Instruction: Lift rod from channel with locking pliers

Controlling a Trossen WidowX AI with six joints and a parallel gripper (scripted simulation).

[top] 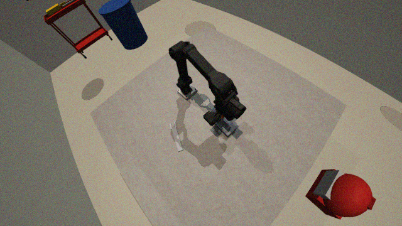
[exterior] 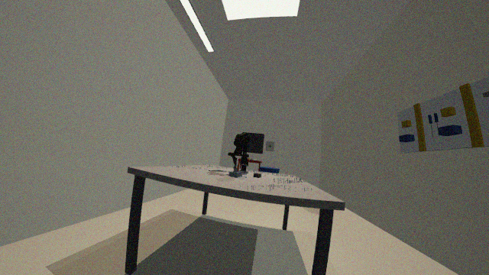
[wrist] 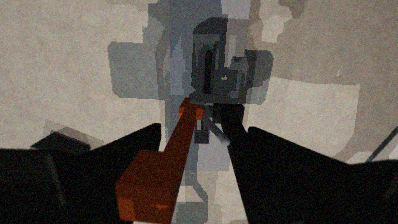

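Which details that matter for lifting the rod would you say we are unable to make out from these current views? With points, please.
- Rod: not identifiable in any view; the wrist view is too dark around the slotted block (wrist: 227,90).
- Pliers' jaws: the wrist view is too dark to tell their tips; the arm (top: 201,64) (exterior: 241,143) covers them from the top.
- Hand's grip: too small in the exterior view.
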